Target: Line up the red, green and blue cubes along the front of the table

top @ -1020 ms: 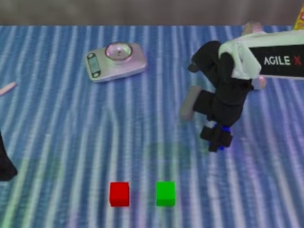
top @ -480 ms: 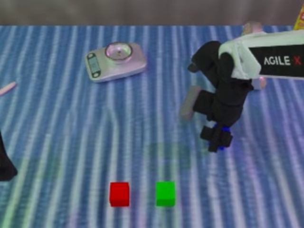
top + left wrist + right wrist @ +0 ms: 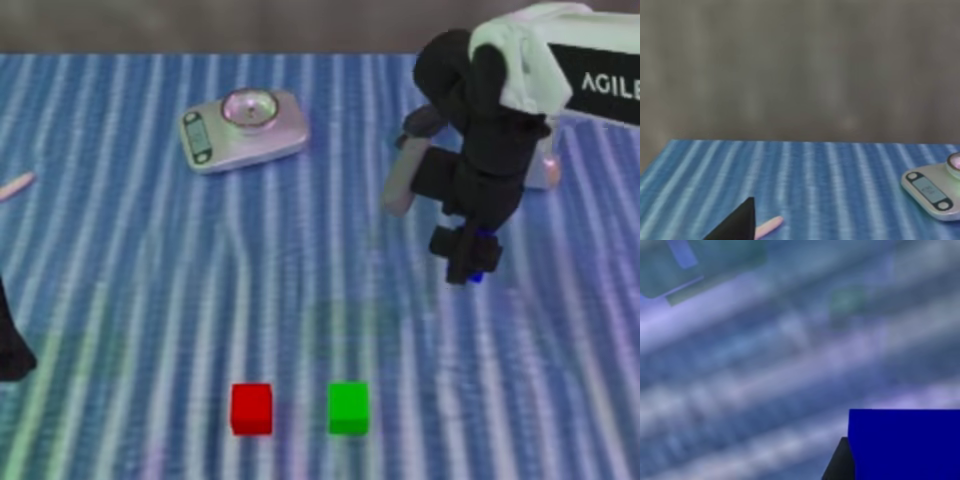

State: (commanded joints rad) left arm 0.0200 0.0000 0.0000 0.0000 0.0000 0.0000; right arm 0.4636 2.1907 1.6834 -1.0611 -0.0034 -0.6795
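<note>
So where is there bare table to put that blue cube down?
Bare front strip right of the green cube, beyond the red cube; the right gripper holds the blue cube. Crowded: back, near the scale.

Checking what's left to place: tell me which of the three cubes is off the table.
The blue cube, clamped in the right gripper above the table. The red cube and green cube sit side by side near the front edge.

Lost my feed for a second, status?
Right gripper shut on blue cube, held above the table, right of centre. Left arm parked at left edge. Red cube and green cube sit at the front; nothing blocking.
</note>
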